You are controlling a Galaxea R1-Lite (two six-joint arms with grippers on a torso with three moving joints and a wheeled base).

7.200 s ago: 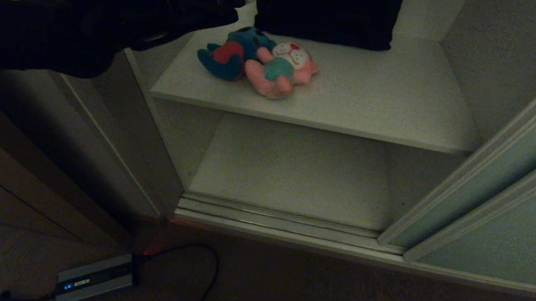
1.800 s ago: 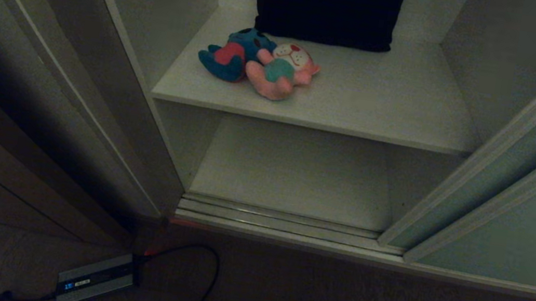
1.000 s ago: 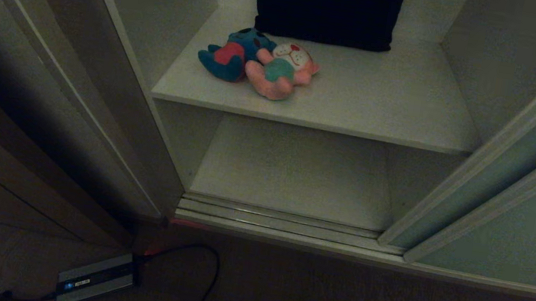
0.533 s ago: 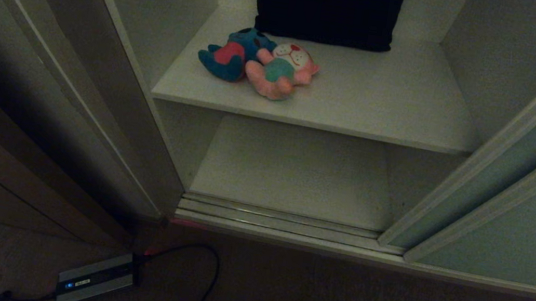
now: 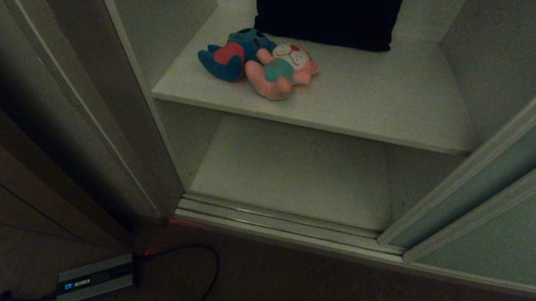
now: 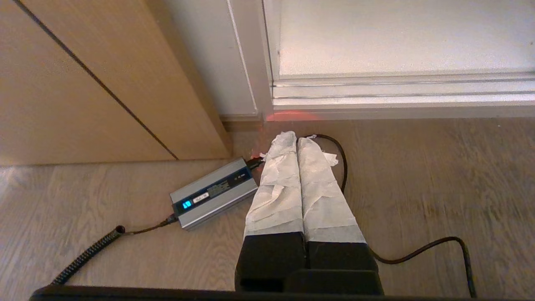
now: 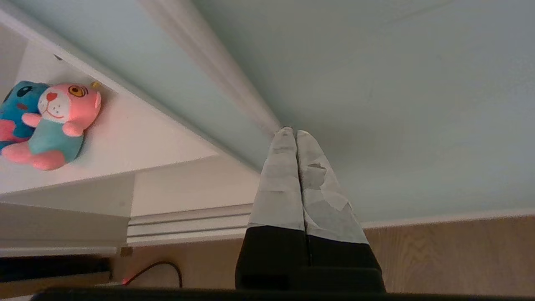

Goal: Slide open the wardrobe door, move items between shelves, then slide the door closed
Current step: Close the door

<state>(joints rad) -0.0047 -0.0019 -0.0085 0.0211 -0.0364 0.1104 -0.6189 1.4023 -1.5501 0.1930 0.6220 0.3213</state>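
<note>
Wardrobe open, toys on upper shelf, both grippers closed & empty.
Sliding door (image 5: 527,208) sits at right of head view; pink toy (image 5: 281,71) & blue toy (image 5: 232,53) lie touching, upper centre, on upper shelf (image 5: 385,99), lower shelf (image 5: 296,170) under it. Right gripper (image 7: 296,133) pressed together, w/ tips by door's frame strip. Left gripper (image 6: 296,140) pressed together, low over floor (image 6: 418,175) near charger (image 6: 213,192).

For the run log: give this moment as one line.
door: open | pink toy, blue toy: upper shelf | lower shelf: bare | left gripper: shut, over floor | right gripper: shut, before door
</note>
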